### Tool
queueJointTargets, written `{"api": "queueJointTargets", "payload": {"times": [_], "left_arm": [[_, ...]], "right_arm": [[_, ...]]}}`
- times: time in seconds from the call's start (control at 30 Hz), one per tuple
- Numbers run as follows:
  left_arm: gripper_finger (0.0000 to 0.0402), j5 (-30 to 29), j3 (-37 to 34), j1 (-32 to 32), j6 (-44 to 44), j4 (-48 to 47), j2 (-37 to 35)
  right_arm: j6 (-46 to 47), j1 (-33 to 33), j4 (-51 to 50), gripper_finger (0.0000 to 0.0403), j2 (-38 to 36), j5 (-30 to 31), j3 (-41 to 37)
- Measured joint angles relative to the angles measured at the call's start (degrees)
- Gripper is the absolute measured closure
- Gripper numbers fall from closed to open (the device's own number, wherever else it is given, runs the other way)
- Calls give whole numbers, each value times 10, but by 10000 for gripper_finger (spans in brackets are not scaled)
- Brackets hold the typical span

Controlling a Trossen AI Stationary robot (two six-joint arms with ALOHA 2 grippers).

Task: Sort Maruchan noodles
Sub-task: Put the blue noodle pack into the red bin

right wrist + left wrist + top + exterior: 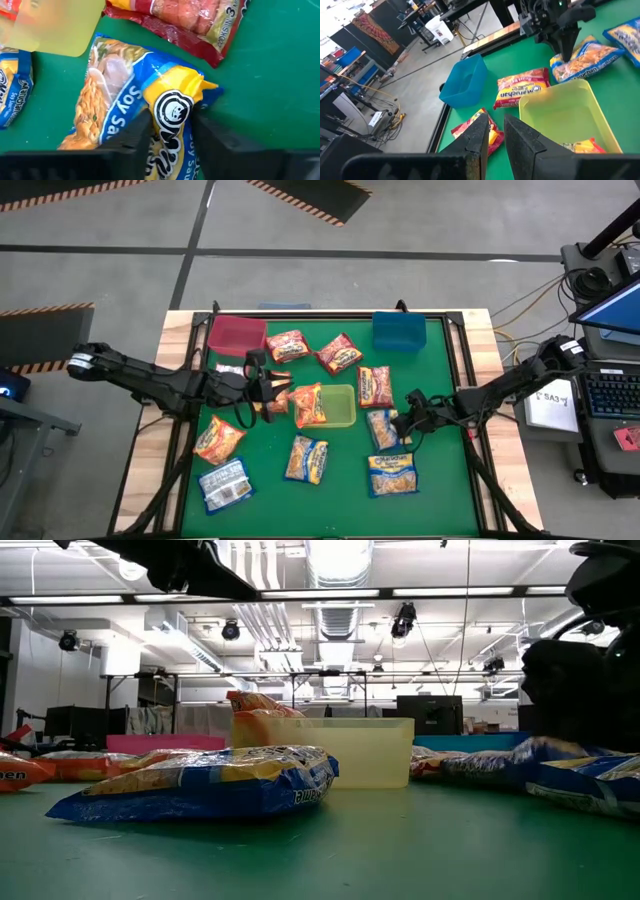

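Orange, red and blue-and-silver noodle packets lie spread over the green table. My right gripper (410,416) is low at the table's right and is closing on a blue-and-yellow soy sauce packet (383,428), which lies beside the yellow-green bin (346,392). An orange packet (308,405) rests half in that bin, leaning over its left rim. My left gripper (496,131) hangs above the table left of the bin. Its fingers stand a narrow gap apart with nothing between them. An orange packet (279,402) shows under it. My right gripper has the soy sauce packet between its two fingers (134,134) at the end bearing the round logo (173,111). It comes slanting down from the table's right. The wrapper is bunched into a raised ridge there, and the rest of the packet (107,95) lies flat toward the bin.
A red bin (237,333) and a blue bin (398,330) stand at the far edge. Red packets (338,352) (375,385) lie between them. Orange packets (218,438) (306,458) and blue-and-silver ones (225,483) (392,473) lie nearer me.
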Motion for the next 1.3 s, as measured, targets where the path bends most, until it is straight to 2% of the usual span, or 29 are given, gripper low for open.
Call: {"api": "queueJointTargets", "payload": {"times": [0.1, 0.17, 0.3, 0.6, 0.77, 0.97, 1.13, 1.3], "left_arm": [[359, 0, 0, 0, -6, 15, 0], [359, 1, 0, 0, -17, 22, 0], [359, 5, 0, 0, -42, 36, 0], [359, 77, 0, -2, -99, 106, 0], [359, 79, 0, -6, -109, 143, 0], [359, 79, 0, -7, -118, 176, 0], [359, 79, 0, -7, -152, 186, 0], [359, 79, 0, -8, -182, 190, 14]], "right_arm": [[-16, 0, 0, 361, 0, 0, 3], [-32, 0, -1, 382, 0, 0, 4], [-68, 0, 1, 385, -6, -1, 9], [-180, 0, 44, 390, -53, 15, 13], [-269, 0, 73, 391, -99, 32, 13], [-386, 0, 156, 391, -142, 54, 13], [-382, 1, 155, 391, -160, 25, 13], [-386, 5, 162, 391, -166, 22, 13]]}}
